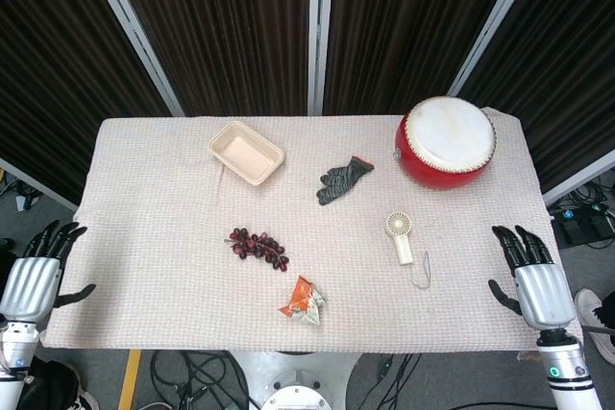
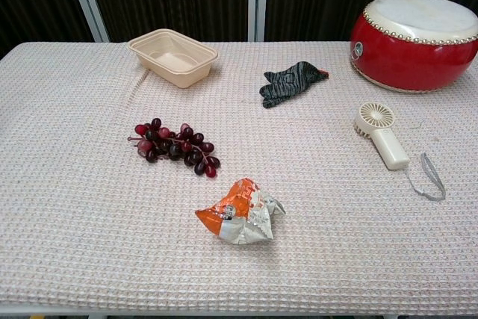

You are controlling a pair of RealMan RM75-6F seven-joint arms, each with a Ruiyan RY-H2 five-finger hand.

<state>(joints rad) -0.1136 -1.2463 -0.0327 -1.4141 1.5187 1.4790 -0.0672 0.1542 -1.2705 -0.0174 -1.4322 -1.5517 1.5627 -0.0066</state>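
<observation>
Head view. Right hand (image 1: pixel 536 280) over the table's right edge, fingers spread, nothing held. Nearest item: handheld fan (image 1: pixel 401 234), cream-coloured, lying flat on the cloth well to the left of that hand, grey wrist loop trailing toward it; no contact. Red drum (image 1: pixel 446 142) further off, beyond the hand toward the far right corner. Left hand (image 1: pixel 35 277) off the table's left edge, fingers apart, empty; grape bunch (image 1: pixel 257 247) well to its right. Crumpled orange-and-silver wrapper (image 1: pixel 304 301) between the two hands near the front edge; print on it not legible. Dark glove (image 1: pixel 342 180) and beige tray (image 1: pixel 246 152) toward the far side. Surface: pale waffle-weave tablecloth (image 1: pixel 144 199) covering the whole top. Room: dark ribbed curtains with grey uprights behind; cables on the floor below.

Chest view. Neither hand visible. Handheld fan (image 2: pixel 382 136) flat on the cloth, round head toward the red drum (image 2: pixel 415 32). Small round emblem on the drum's side, unreadable. Wrapper (image 2: pixel 240 212), grape bunch (image 2: pixel 175 146), glove (image 2: pixel 290 83), tray (image 2: pixel 172 56) all separate, none touching.
</observation>
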